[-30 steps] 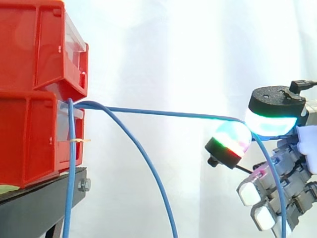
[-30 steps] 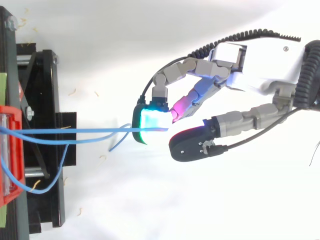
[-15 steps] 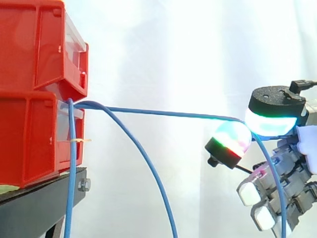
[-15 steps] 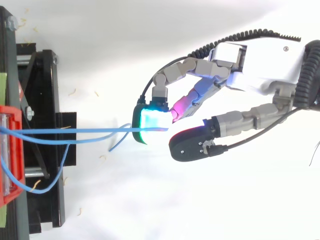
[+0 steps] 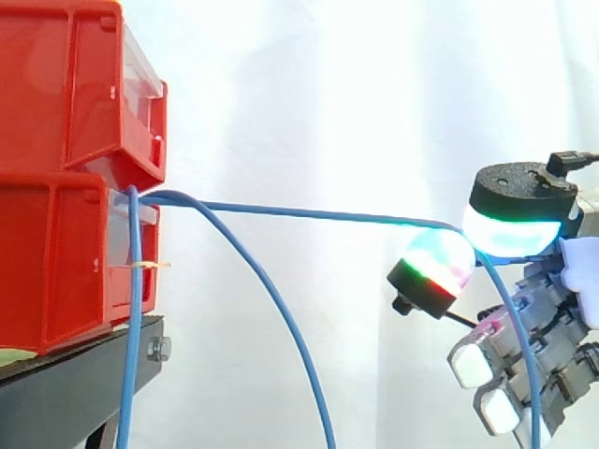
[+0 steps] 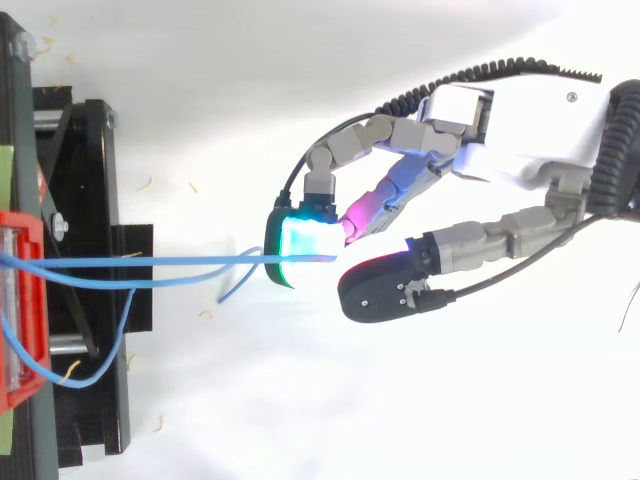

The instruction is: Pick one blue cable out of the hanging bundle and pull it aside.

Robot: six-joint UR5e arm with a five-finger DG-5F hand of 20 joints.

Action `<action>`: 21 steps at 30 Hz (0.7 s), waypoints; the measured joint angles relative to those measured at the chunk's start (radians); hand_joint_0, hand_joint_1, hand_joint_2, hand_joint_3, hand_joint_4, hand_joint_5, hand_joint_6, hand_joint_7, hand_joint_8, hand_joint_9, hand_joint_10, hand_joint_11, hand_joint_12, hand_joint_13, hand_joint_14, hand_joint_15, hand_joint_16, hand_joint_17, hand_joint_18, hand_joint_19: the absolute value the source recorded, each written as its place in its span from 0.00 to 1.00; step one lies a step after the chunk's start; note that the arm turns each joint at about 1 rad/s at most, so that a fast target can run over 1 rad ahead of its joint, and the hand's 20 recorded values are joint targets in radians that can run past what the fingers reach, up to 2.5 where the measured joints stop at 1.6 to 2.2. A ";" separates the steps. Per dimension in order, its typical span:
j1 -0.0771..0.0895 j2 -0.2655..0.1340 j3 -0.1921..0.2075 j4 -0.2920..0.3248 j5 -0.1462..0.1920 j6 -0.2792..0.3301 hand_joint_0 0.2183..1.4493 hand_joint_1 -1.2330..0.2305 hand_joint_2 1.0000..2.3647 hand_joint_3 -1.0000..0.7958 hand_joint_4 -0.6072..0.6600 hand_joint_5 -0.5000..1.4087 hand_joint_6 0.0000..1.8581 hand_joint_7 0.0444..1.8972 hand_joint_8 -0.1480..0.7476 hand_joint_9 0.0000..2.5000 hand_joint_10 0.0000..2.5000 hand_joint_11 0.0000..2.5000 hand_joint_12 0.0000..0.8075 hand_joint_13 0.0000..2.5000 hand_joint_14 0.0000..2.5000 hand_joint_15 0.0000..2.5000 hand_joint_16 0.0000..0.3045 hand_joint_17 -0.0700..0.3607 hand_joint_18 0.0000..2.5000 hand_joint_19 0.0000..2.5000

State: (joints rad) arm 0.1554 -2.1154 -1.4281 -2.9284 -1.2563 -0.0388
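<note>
The taut blue cable (image 5: 309, 214) leaves the front of the lower red bin (image 5: 56, 267) and runs nearly level toward 3 o'clock, well away from the bins. At its far end it passes between two glowing pads (image 5: 510, 234) of the hand (image 6: 505, 135). A cyan-white pad lies above it and a green, red and cyan pad below it, so the hand is clamped on this cable. Past the pinch the cable bends and drops toward 6 o'clock, in front of the other fingers, which are curled below.

From the same place on the bin, a straight blue cable (image 5: 134, 318) hangs down to 6 o'clock. A curved blue cable (image 5: 281, 309) arcs down toward 5 o'clock.

The upper red bin (image 5: 84, 84) sits on the lower one. Both rest on a black stand (image 5: 75, 388), before a white curtain (image 5: 328, 94).
</note>
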 measured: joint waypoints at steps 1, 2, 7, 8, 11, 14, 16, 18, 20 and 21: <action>0.000 0.000 0.000 0.000 0.000 0.000 0.22 0.27 0.45 0.59 0.29 0.26 0.45 0.68 0.47 0.37 0.00 0.07 0.52 0.33 0.01 0.18 0.22 0.52 0.32 0.13; 0.000 0.000 0.000 0.000 0.000 0.000 0.22 0.27 0.45 0.59 0.29 0.26 0.45 0.68 0.47 0.37 0.00 0.07 0.52 0.33 0.01 0.18 0.22 0.52 0.32 0.13; 0.000 0.000 0.000 0.000 0.000 0.000 0.22 0.27 0.44 0.59 0.29 0.26 0.45 0.68 0.47 0.37 0.00 0.08 0.52 0.33 0.01 0.18 0.22 0.52 0.32 0.13; 0.000 0.000 0.000 0.000 0.000 0.000 0.22 0.27 0.44 0.59 0.30 0.26 0.45 0.68 0.47 0.37 0.00 0.08 0.52 0.33 0.01 0.18 0.22 0.52 0.32 0.13; 0.000 0.000 0.000 0.000 0.000 0.000 0.22 0.27 0.44 0.59 0.29 0.26 0.45 0.68 0.48 0.37 0.00 0.08 0.52 0.33 0.01 0.18 0.22 0.52 0.32 0.13; 0.000 0.000 0.000 0.000 0.000 0.000 0.22 0.27 0.44 0.59 0.29 0.26 0.45 0.68 0.47 0.37 0.00 0.08 0.52 0.33 0.01 0.18 0.22 0.52 0.32 0.13; 0.000 0.000 0.000 0.000 0.000 0.000 0.22 0.27 0.44 0.59 0.29 0.26 0.45 0.68 0.47 0.37 0.00 0.08 0.52 0.33 0.01 0.18 0.22 0.52 0.32 0.13; 0.000 0.000 0.000 0.000 0.000 0.000 0.22 0.27 0.44 0.59 0.29 0.26 0.45 0.68 0.47 0.37 0.00 0.08 0.52 0.33 0.01 0.18 0.22 0.52 0.32 0.13; 0.000 0.000 0.000 0.000 0.000 0.000 0.22 0.27 0.44 0.59 0.30 0.26 0.45 0.68 0.47 0.37 0.00 0.08 0.52 0.33 0.01 0.18 0.22 0.52 0.32 0.13; 0.000 0.000 0.000 0.000 0.000 0.000 0.22 0.27 0.44 0.59 0.29 0.26 0.45 0.68 0.47 0.37 0.00 0.08 0.52 0.33 0.01 0.18 0.22 0.52 0.32 0.13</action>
State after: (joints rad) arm 0.1555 -2.1154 -1.4282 -2.9284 -1.2563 -0.0388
